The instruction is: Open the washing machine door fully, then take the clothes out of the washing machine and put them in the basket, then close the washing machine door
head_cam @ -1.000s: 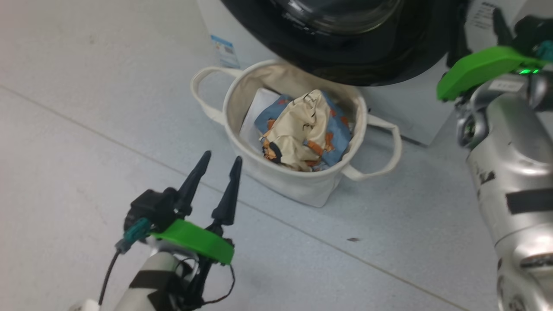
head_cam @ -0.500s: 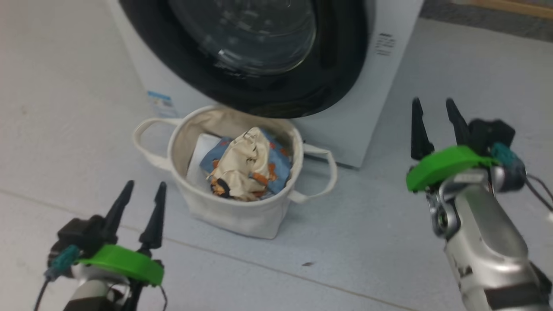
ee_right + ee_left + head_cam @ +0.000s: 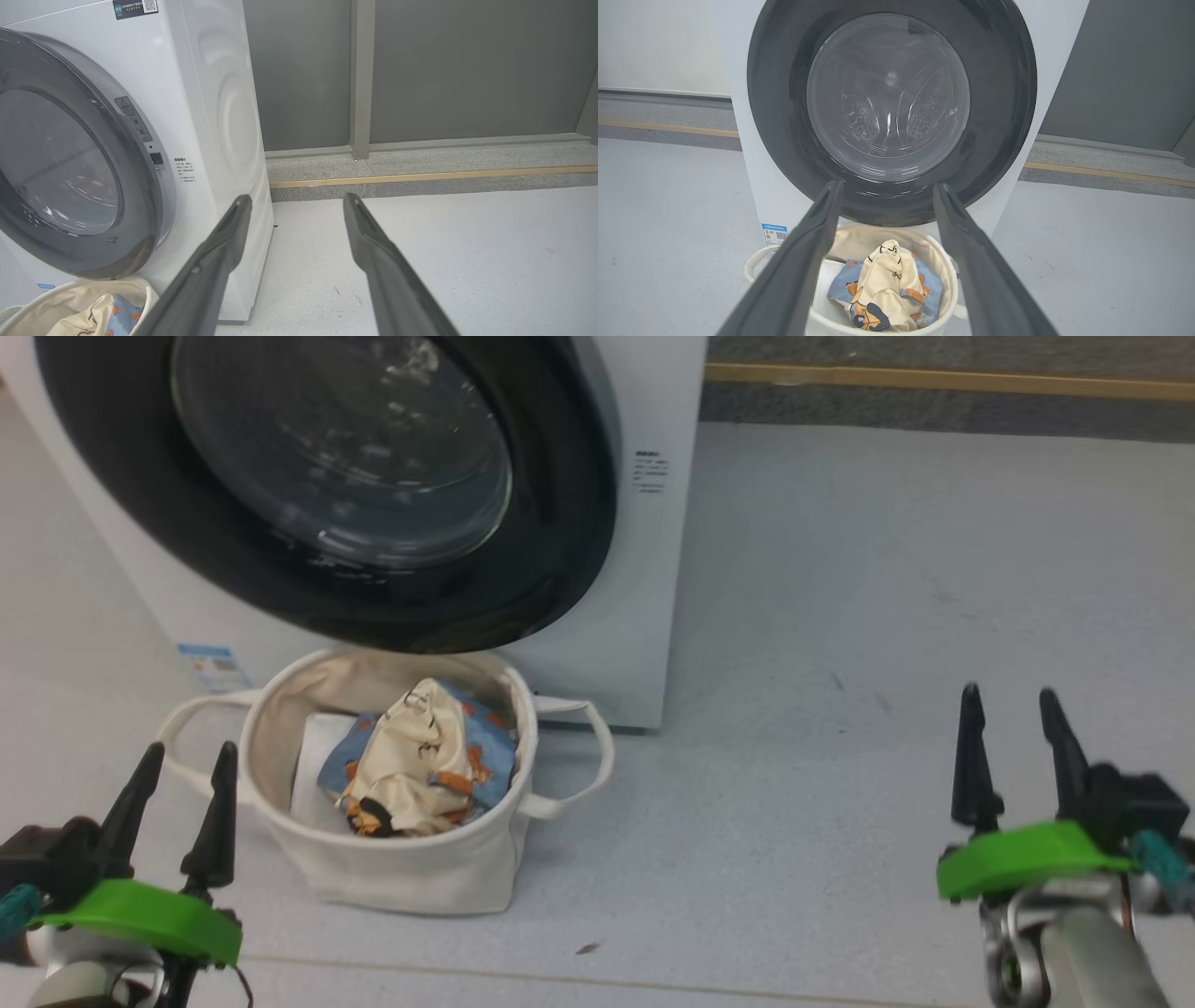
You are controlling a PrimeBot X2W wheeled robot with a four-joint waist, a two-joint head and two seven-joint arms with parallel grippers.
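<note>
Washing machine point(image 3: 224, 116), blue sticker point(image 3: 775, 234) low, QR label point(image 3: 135, 7) high, text unreadable

Left claw point(image 3: 190, 749) and right claw point(image 3: 1009, 692) gape empty, pointing forward.

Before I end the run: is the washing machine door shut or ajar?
Ajar. The washing machine door sits slightly off the front of the washing machine, with a gap at its rim.

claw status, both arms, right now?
Left claw: open, holding nothing.
Right claw: open, holding nothing.
</note>
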